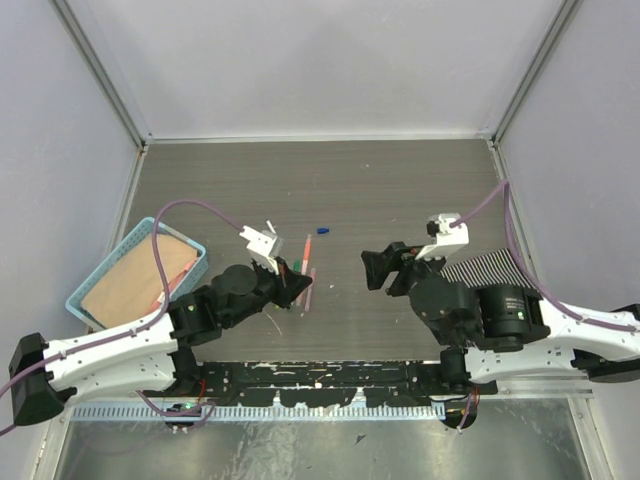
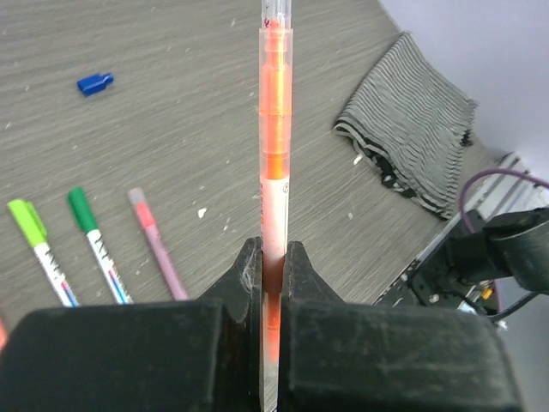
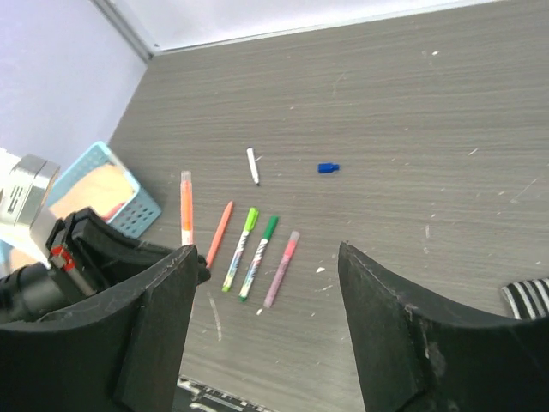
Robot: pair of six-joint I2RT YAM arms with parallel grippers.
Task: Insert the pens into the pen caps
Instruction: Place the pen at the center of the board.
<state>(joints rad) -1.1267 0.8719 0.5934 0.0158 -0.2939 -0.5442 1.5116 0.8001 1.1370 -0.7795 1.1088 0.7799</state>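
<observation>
Grey counter point(image 1: 400, 190): left hand point(image 2: 273, 253) pinches slim orange plastic pen point(image 2: 275, 112) low, probably light, stiff, slick; right hand point(image 3: 268, 257) wide, empty.

Seen from above, pens point(image 1: 309, 288) lie mid-table point(image 1: 400, 190); loose cap point(image 1: 322, 231) at their one o'clock, basket point(image 1: 110, 258) at nine, cloth point(image 1: 480, 270) at three.

2 white-black arms point(image 1: 100, 355), apparently purple cables point(image 1: 190, 204)

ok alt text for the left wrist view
Left gripper shut on an orange pen pointing up across the view. Three other pens lie on the table at lower left, a blue cap beyond them, a striped cloth at right.
</observation>
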